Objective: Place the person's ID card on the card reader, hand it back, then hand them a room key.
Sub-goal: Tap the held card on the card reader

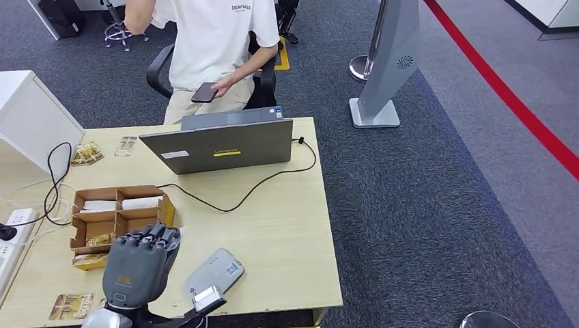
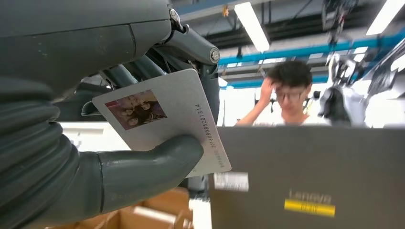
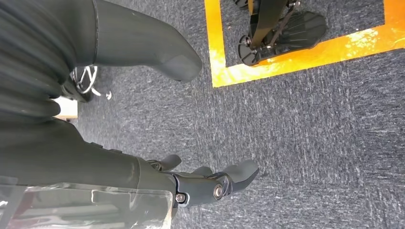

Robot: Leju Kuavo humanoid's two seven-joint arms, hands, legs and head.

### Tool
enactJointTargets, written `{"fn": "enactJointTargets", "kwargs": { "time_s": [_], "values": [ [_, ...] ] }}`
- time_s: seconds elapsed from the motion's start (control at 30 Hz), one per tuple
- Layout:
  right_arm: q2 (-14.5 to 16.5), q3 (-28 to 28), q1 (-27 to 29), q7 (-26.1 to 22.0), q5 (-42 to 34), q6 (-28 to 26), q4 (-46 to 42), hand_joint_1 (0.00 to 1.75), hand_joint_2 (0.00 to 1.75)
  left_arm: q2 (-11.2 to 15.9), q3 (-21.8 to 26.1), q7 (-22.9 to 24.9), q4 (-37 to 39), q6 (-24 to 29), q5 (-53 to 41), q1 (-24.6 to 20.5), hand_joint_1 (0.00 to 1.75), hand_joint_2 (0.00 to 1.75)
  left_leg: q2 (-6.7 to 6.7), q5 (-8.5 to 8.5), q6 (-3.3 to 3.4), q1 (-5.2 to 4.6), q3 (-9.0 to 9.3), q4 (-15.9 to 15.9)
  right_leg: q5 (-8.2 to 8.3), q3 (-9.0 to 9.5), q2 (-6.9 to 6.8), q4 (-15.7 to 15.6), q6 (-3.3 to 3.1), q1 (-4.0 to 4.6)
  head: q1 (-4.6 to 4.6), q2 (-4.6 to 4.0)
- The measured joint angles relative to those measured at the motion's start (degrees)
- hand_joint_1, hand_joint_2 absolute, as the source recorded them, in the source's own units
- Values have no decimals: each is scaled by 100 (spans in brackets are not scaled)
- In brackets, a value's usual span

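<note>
My left hand (image 1: 140, 263) is raised above the table's front left, just left of the grey card reader (image 1: 215, 271). In the left wrist view that hand (image 2: 71, 143) pinches the ID card (image 2: 162, 119), a white card with a small photo and a printed number, between its thumb and fingers. The card is held up toward the seated person (image 2: 291, 95), who sits behind the laptop (image 1: 225, 145) in a white shirt (image 1: 215, 41) with a phone in one hand. My right hand (image 3: 119, 167) hangs over dark carpet, fingers apart and holding nothing.
A cardboard box (image 1: 167, 208) with several compartments holding cards stands left of my left hand. Loose cards (image 1: 70, 305) lie at the front left corner. A power strip (image 1: 10, 236) and cables run along the left edge. A black cable (image 1: 259, 183) crosses the table's middle.
</note>
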Motion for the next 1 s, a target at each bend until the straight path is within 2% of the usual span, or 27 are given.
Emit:
{"fn": "enactJointTargets", "kwargs": {
  "time_s": [0.2,0.43,0.73,1.0],
  "values": [
    [13,0,-2,33,119,5,0,0,175,-347,145,-59,1197,290,-53,-117,175,175,0,0,0,0,1,0,1,1,0,0,0,0,-1,1],
    [34,2,-2,61,190,5,0,0,175,-553,235,-147,2325,541,-64,-234,175,175,0,0,0,1,-1,0,0,0,1,1,0,1,0,0],
    [48,2,-2,59,215,5,0,0,175,-711,235,-260,3107,731,-133,-356,175,175,0,0,0,0,-1,1,1,0,0,0,0,0,-1,-1],
    [64,2,-2,60,218,-1,0,0,175,-809,238,-274,3400,1283,-390,-399,175,175,-1,0,0,1,-2,1,1,0,-1,1,0,0,-1,0]
  ]
}}
